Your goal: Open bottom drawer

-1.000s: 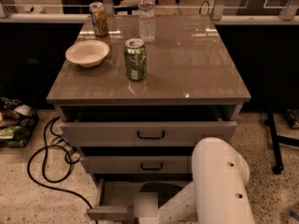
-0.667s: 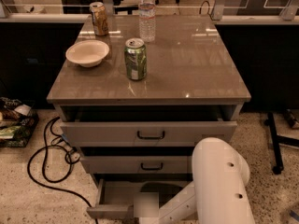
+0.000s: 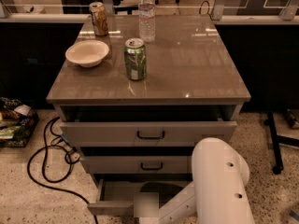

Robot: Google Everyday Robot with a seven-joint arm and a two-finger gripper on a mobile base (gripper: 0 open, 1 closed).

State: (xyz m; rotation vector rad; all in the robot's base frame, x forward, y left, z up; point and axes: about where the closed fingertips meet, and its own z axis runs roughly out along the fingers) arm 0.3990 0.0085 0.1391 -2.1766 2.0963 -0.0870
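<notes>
Hanging low, my pincer (image 3: 145, 205) sits at the front edge of the bottom drawer (image 3: 117, 193), which stands pulled out, its pale inside showing just behind the pincer. Whether the pincer is apart or clamped I cannot tell. My white arm (image 3: 218, 181) rises to the right of it. Directly above the pincer are the middle drawer (image 3: 117, 165) and the top drawer (image 3: 103, 133), both a little ajar. Higher still, on the cabinet top (image 3: 196, 69), stand a green can (image 3: 135, 59), a bowl (image 3: 87, 53), a bottle (image 3: 146, 14) and a second can (image 3: 98, 18). A black cable (image 3: 29, 166) loops on the floor to its left.
</notes>
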